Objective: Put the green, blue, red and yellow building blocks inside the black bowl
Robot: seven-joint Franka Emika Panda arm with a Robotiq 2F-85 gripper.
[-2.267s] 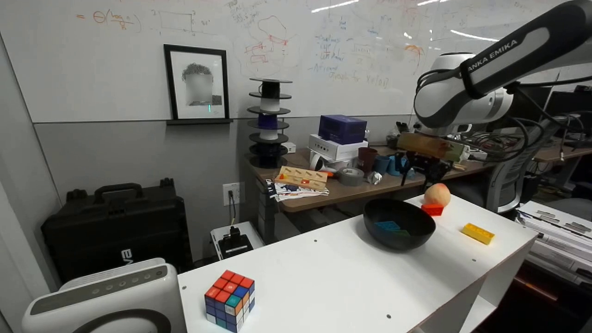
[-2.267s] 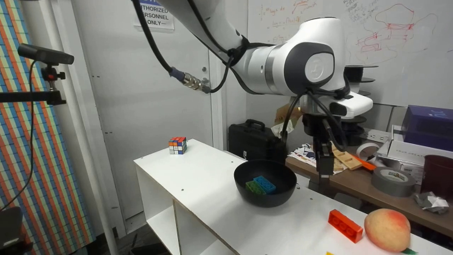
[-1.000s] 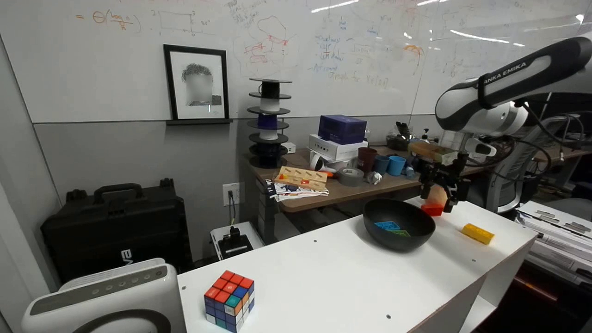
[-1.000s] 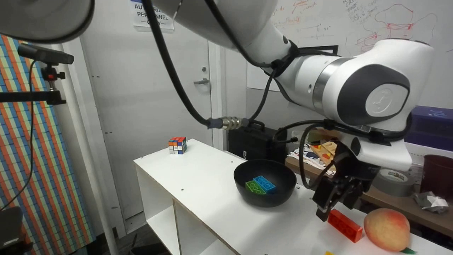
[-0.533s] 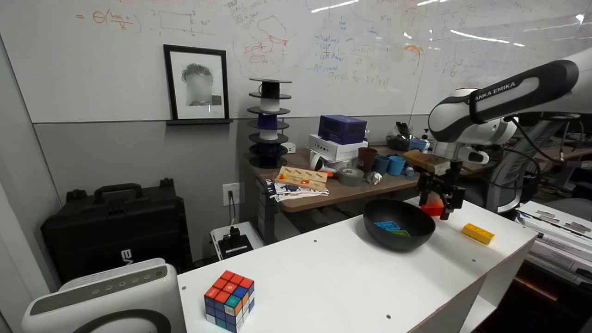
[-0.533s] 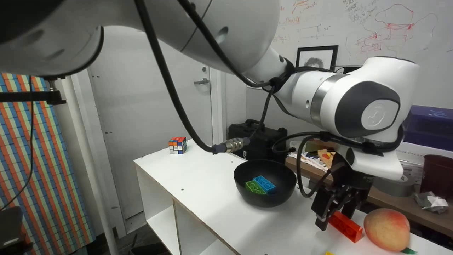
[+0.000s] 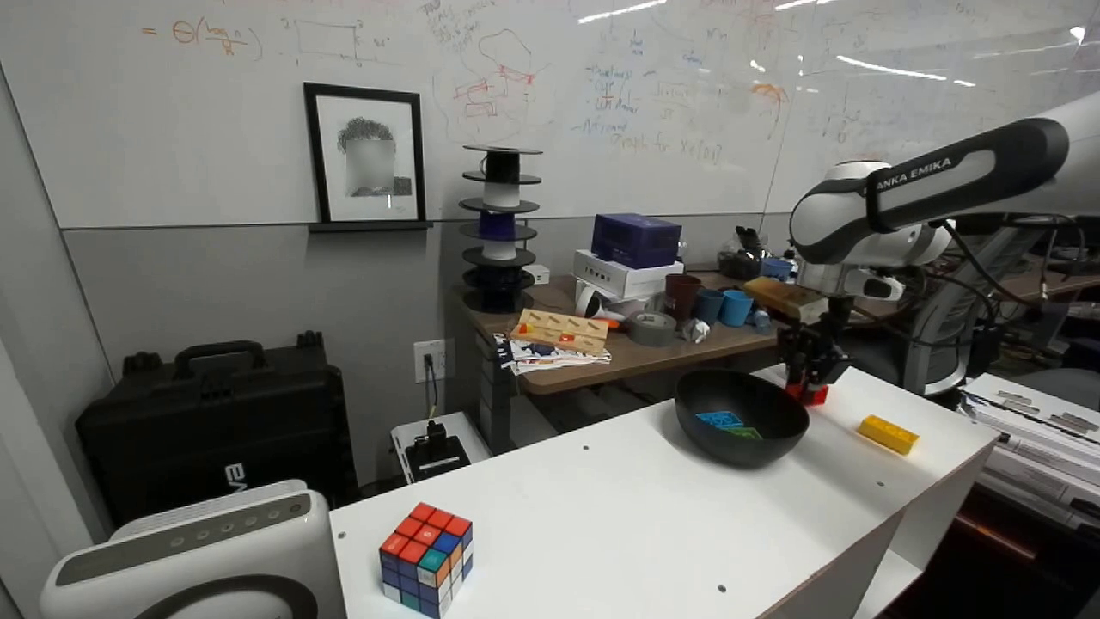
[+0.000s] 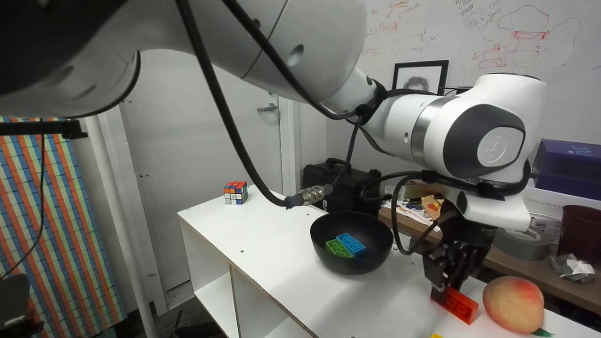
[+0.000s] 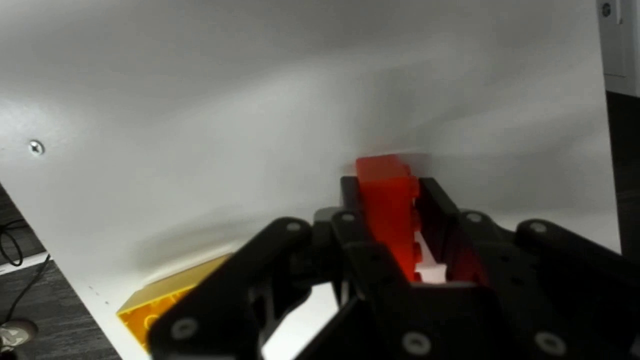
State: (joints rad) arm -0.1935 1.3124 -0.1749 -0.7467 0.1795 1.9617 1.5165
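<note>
The green block (image 8: pixel 339 249) and the blue block (image 8: pixel 351 243) lie side by side inside the black bowl (image 8: pixel 352 267). Beyond the bowl, my gripper (image 8: pixel 448 287) is down at table height with its jaws around one end of the red block (image 8: pixel 464 306). In the wrist view the red block (image 9: pixel 385 210) stands between both fingers, its plain side against one and its studs against the other at the tip. The yellow block (image 7: pixel 889 434) rests near the table's end; the wrist view shows part of the yellow block (image 9: pixel 165 300).
A peach-like fruit (image 8: pixel 514 305) sits right beside the red block. At the far end of the white table (image 7: pixel 601 516) stands a multicoloured puzzle cube (image 7: pixel 427 559). A brown desk (image 7: pixel 593 374) with boxes and cups runs behind.
The gripper has come down from above, past the bowl, onto the red block. Within the last half second its jaws closed partway and the red block shifted slightly. The bowl and its blocks stayed put.
</note>
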